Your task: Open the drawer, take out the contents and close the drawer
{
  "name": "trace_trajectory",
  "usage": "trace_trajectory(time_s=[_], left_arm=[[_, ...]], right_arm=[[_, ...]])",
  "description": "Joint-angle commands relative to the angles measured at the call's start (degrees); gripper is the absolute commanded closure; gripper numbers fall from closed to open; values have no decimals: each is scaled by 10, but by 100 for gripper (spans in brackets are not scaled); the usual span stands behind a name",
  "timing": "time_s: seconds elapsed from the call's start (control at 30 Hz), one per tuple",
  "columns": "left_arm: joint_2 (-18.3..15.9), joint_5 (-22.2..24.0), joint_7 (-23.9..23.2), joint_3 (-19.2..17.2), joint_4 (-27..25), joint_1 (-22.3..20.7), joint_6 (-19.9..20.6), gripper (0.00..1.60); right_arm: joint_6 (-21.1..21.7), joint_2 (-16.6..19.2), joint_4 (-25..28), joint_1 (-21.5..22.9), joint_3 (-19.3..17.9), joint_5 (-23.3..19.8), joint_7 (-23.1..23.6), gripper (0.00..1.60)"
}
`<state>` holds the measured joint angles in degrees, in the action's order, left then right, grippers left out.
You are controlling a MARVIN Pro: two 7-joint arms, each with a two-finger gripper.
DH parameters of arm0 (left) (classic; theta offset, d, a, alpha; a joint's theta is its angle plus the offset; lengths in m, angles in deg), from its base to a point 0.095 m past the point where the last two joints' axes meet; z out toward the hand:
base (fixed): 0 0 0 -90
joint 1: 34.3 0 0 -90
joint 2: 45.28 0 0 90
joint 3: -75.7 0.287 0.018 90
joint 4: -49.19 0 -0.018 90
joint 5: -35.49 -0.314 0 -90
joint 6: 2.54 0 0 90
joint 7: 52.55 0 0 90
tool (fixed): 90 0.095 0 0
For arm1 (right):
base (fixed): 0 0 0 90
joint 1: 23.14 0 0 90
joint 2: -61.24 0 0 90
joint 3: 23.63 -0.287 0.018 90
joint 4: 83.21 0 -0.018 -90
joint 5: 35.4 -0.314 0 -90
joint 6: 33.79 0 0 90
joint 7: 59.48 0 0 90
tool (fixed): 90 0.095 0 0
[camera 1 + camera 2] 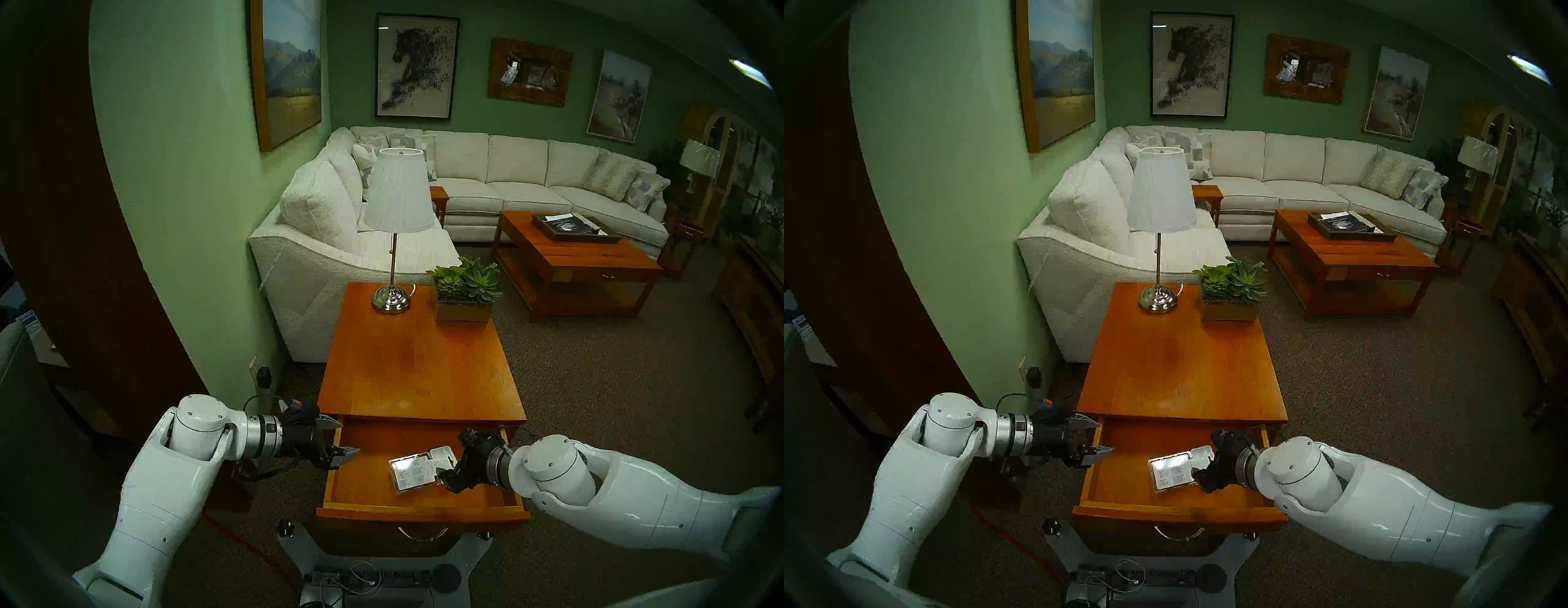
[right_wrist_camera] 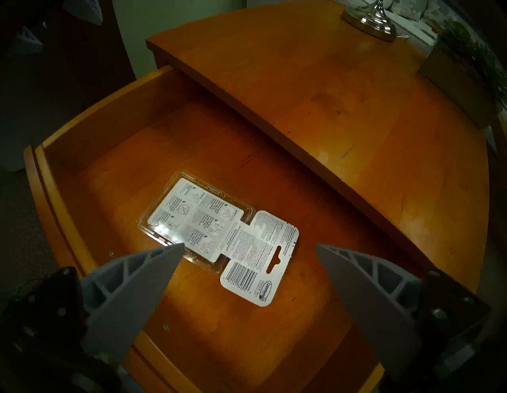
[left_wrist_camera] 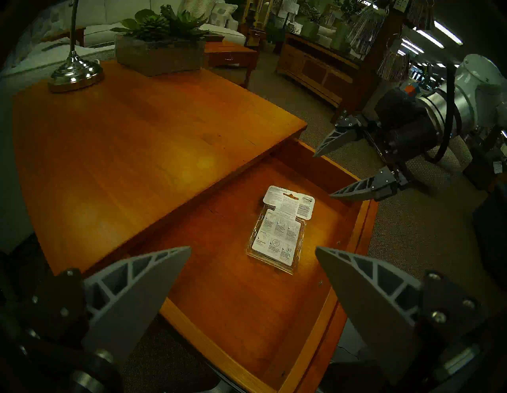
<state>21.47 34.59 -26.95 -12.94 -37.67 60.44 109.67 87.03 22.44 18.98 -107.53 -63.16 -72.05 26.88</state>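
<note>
Both sets of fingers stand apart and empty: your right gripper [image 2: 248, 248] hovers over the blister pack [image 2: 216, 236], your left gripper [image 3: 252, 248] beside the open drawer [image 1: 339, 488]. The pack lies flat inside, long axis crosswise, hang-tab toward your right arm. Wooden end table [image 1: 420, 361], carpeted living room.

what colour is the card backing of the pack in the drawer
White with black print, clearest in right wrist view.

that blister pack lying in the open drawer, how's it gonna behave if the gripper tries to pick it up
The blister pack lies flat on the drawer floor, so it will probably slide rather than lift when nudged. Its glossy clear shell looks slippery. The thin card hang-tab end would likely bend if pinched alone. It looks light, with nothing round to roll.
</note>
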Motion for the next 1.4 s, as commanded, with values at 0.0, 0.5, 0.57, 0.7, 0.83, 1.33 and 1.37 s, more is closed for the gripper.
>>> trace_trajectory(time_s=[0.0,0.5,0.57,0.7,0.83,1.33,1.37], left_arm=[[-1,4,-2,-4,-14,-13,-1,0],[0,4,-3,-5,-15,-12,-1,0],[0,3,-3,-5,-15,-12,-1,0],[0,3,-3,-5,-14,-13,-1,0],[0,3,-3,-5,-14,-13,-1,0],[0,3,-3,-5,-15,-12,-1,0],[0,3,-3,-5,-15,-12,-1,0]], right_arm=[[39,-29,7,25,-12,-8,-18,0],[97,-37,19,-10,-50,-75,-73,0],[82,-28,27,-23,-57,-88,-70,0],[58,-9,45,-52,-73,-110,-75,0],[29,10,54,-78,-82,-124,-75,0],[-38,9,14,-93,-78,-133,-53,0],[-38,6,10,-91,-77,-133,-51,0]])
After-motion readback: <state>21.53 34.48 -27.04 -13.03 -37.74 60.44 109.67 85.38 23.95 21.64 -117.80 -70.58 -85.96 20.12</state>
